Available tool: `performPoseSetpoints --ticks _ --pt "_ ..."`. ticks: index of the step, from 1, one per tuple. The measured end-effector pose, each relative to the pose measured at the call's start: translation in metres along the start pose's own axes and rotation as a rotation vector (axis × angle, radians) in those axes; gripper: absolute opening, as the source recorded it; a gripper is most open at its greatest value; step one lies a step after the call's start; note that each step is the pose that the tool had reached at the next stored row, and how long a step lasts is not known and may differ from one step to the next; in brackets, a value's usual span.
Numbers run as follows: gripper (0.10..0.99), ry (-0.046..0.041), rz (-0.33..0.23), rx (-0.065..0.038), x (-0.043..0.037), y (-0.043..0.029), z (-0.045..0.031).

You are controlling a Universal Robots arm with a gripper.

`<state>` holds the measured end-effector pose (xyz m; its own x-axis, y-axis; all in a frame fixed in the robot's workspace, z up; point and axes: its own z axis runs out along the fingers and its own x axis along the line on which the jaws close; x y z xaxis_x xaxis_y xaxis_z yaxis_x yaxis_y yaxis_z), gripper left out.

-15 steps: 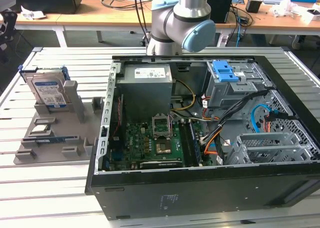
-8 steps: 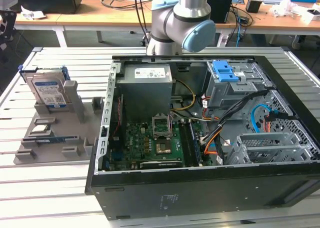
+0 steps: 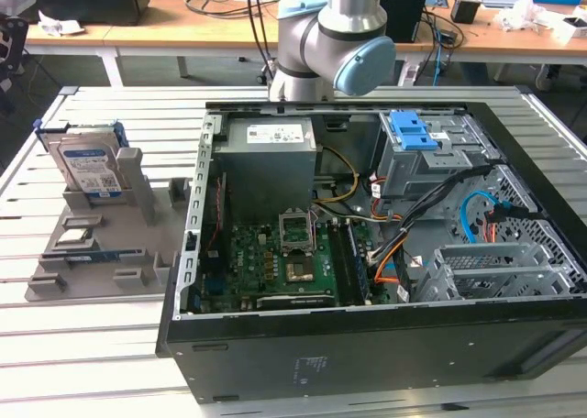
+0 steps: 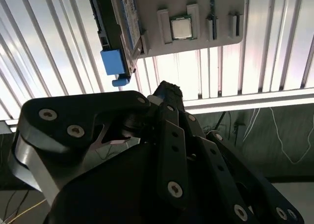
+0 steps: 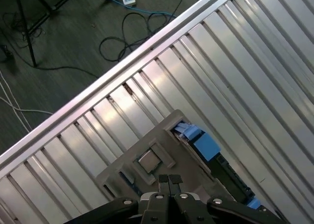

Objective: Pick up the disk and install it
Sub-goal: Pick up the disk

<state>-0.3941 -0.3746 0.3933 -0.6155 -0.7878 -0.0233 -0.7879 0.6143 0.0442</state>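
Note:
The disk [image 3: 90, 166] stands on edge in a grey holder [image 3: 110, 253] on the slatted table, at the exterior view's left. It is silver with a white-and-blue label and a blue bracket. In both wrist views the disk [image 5: 206, 145] shows from above with its blue bracket end [image 4: 112, 62]. My gripper [image 5: 169, 179] hangs high above the holder, shut, with nothing between its fingertips. It is well apart from the disk. The arm's elbow [image 3: 335, 42] rises behind the computer case.
An open black computer case [image 3: 367, 253] lies at the exterior view's right, with a motherboard [image 3: 275, 253] and a grey drive cage with a blue latch [image 3: 417, 134]. A small square chip [image 4: 181, 27] sits in the holder. Cables lie on the floor [image 5: 122, 32] beyond the table's edge.

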Motion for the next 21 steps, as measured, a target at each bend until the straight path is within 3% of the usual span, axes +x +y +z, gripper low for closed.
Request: performPoseSetpoints --ticks 21 --pt "0.106 0.0114 -0.259 -0.006 0.0000 0.0000 0.0000"
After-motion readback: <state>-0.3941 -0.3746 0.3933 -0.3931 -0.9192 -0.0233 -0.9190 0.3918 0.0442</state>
